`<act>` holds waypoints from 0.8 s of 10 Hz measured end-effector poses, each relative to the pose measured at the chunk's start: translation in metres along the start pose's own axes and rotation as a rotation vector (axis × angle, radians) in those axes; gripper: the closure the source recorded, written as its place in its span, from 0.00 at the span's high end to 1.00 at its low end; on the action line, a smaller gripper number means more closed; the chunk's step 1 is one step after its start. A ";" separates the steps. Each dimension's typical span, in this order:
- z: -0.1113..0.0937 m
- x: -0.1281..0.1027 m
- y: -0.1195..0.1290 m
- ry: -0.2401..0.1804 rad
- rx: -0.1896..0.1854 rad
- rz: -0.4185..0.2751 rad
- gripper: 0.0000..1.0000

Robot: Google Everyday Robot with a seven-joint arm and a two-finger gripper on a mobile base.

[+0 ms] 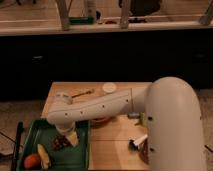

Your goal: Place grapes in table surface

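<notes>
A: What is hidden from us here?
B: The white arm [105, 106] covers much of the desk [112, 142]; its gripper [70, 138] sits low over the green tray [82, 156]; we cannot tell whether it grips anything.
A: And the grapes?
B: The grapes [59, 144] are a small, dark reddish clump in the tray, right beside the gripper; we cannot tell if they touch.
</notes>
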 end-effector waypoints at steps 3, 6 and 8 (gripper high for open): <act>0.013 -0.002 -0.003 -0.060 0.022 0.022 0.80; 0.027 -0.002 -0.010 -0.102 0.027 0.037 0.80; 0.034 -0.003 -0.012 -0.125 0.024 0.038 0.80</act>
